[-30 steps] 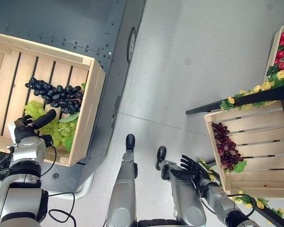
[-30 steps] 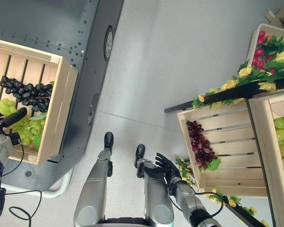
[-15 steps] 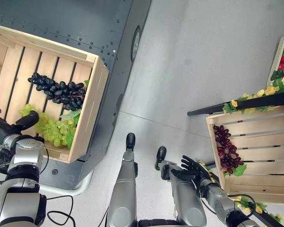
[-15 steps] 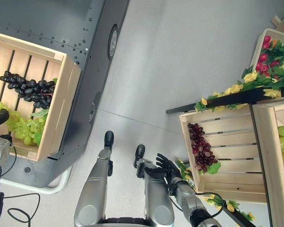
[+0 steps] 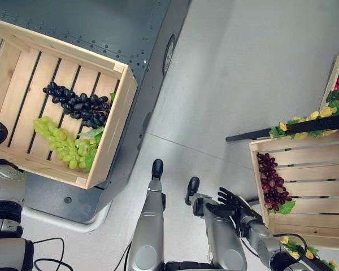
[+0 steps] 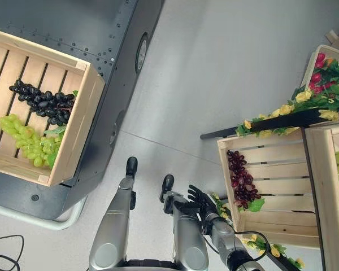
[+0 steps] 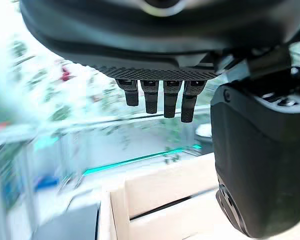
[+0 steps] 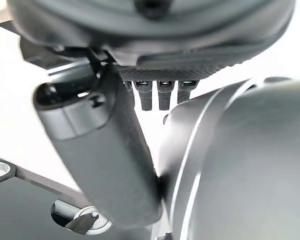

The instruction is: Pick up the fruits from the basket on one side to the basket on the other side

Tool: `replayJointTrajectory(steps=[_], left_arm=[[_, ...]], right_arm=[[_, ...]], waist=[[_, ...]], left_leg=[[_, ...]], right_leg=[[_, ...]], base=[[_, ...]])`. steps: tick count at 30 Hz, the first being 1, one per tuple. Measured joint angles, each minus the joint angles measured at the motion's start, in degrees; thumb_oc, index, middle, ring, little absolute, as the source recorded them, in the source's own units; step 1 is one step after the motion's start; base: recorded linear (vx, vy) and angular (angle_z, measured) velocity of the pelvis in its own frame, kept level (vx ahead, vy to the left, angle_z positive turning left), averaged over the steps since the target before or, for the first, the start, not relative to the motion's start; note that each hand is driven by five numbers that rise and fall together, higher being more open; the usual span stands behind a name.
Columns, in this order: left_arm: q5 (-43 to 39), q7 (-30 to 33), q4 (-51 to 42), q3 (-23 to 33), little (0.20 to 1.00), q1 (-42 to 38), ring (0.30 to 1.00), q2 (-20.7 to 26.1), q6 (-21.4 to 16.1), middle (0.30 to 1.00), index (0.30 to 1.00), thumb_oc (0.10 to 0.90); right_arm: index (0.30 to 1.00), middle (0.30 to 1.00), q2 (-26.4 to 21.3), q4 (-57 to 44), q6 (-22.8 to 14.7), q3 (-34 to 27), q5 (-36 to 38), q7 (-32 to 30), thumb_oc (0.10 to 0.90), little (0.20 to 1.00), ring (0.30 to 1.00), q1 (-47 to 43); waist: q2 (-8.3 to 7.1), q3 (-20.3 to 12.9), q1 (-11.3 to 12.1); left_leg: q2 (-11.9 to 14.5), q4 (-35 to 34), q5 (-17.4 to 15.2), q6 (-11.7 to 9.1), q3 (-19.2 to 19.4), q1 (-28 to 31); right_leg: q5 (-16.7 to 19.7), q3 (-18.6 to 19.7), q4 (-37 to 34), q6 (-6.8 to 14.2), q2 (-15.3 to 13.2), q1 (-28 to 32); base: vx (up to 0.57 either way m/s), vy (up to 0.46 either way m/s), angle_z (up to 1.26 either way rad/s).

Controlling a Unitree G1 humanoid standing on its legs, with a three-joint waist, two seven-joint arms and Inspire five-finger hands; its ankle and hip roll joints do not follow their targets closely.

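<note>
The left hand (image 7: pixel 190 70) is seen in its wrist view with straight fingers and nothing between them and the thumb; it is empty and open. In the left eye view only a dark tip of it is seen at the left edge, beside the near left part of the left crate (image 5: pixel 120 121). The right hand (image 5: pixel 233 201) hangs low at the near right, fingers spread and relaxed, holding nothing, just left of the right crate (image 5: pixel 260 186).

The left crate contains a black grape bunch (image 5: pixel 76 105) and a green grape bunch (image 5: pixel 62 144). The right crate contains a red grape bunch (image 5: pixel 271 183).

The green bunch lies to the right of the left hand and slightly farther away. Its long axis runs diagonally, from far left to near right. The black bunch lies beyond it, on a similar diagonal. The left hand is judged the nearer to both; the right hand is well apart from them.
</note>
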Motion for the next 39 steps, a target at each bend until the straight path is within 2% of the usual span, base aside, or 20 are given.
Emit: replayJointTrajectory(steps=[5,8,11,19,25,30,34,39], left_arm=[[15.1,-7.4,-0.1,-1.8,0.9,3.6,0.9,4.7,-1.0,0.9,0.9,0.8],[22.7,-10.1,-0.5,-3.8,0.9,5.0,0.9,7.0,-3.8,0.9,0.9,0.8],[27.2,-10.8,-0.6,-6.8,0.9,5.2,0.9,8.3,-8.9,0.9,0.9,0.8],[28.1,-10.3,1.0,-12.6,0.9,4.0,0.9,8.6,-14.6,0.9,0.9,0.8],[28.1,-6.4,4.7,-15.3,0.9,2.8,0.9,8.3,-15.2,0.9,0.9,0.8],[28.8,-6.0,6.4,-19.8,0.9,0.4,0.9,7.3,-15.1,0.9,0.9,0.8],[29.2,-6.1,6.6,-21.8,0.9,-0.6,0.9,5.4,-15.1,0.9,0.9,0.8],[31.3,-6.1,7.0,-23.8,0.9,-2.5,0.9,5.3,-15.0,0.9,0.9,0.8]], right_arm=[[0.9,0.9,0.0,0.8,-0.1,-1.6,0.0,1.3,0.8,0.9,0.9,0.0],[0.9,0.9,-0.1,1.1,-0.2,-2.0,0.0,1.8,0.8,0.9,0.9,0.0],[0.9,0.9,-0.1,1.5,-0.4,-2.5,0.0,3.0,0.8,0.9,0.9,-0.1],[0.9,0.9,-0.2,1.5,-0.9,-3.7,0.0,4.9,0.8,0.9,0.9,-0.2],[0.9,0.9,-0.2,1.9,-1.3,-3.7,-0.1,5.1,0.8,0.9,0.9,-0.2],[0.9,0.9,-0.2,2.7,-1.5,-3.6,-0.1,5.4,0.8,0.9,0.9,-0.8],[0.9,0.9,-0.2,2.7,-1.5,-3.4,-0.1,5.4,0.8,0.9,0.9,-1.2],[0.9,0.9,-0.2,2.7,-1.4,-3.4,-0.1,5.4,0.8,0.9,0.9,-1.3]], waist=[[0.06,0.0,0.3],[0.09,0.0,0.5],[0.62,0.4,0.5],[0.58,0.3,-0.2],[0.26,0.1,-0.3],[0.19,0.1,-0.4],[0.14,0.1,-0.8],[0.11,0.1,-0.8]], left_leg=[[-0.1,0.0,0.1,0.1,0.2,0.0],[-0.2,0.0,0.1,0.2,0.4,-0.1],[-0.2,-0.1,0.0,0.0,0.4,-0.2],[-0.4,0.1,0.1,0.0,0.5,-1.3],[-0.3,0.3,0.2,0.0,0.6,-1.3],[-0.3,0.4,0.1,0.0,0.8,-1.3],[-0.1,0.4,0.1,0.0,1.4,-1.5],[-0.1,0.4,0.2,0.2,1.4,-1.7]], right_leg=[[0.0,0.1,0.3,0.0,-0.1,-0.3],[-0.1,0.1,0.6,-0.1,-0.3,-0.6],[-0.1,0.1,0.7,0.0,-0.4,-0.7],[-0.4,0.1,1.8,-0.1,-0.6,-2.2],[-0.4,0.4,1.8,-0.1,-0.6,-2.2],[-0.3,0.6,1.8,0.0,-0.5,-2.3],[-0.2,1.2,1.8,0.2,-0.4,-2.8],[-0.1,1.2,1.7,0.2,-0.3,-2.9]], base=[[0.0,0.052,-0.01],[0.0,0.051,-0.01],[0.0,0.012,0.0],[0.0,0.0,0.0],[0.0,0.0,0.0],[0.0,0.002,-0.01],[-0.01,0.012,-0.06],[0.0,0.002,-0.01]])
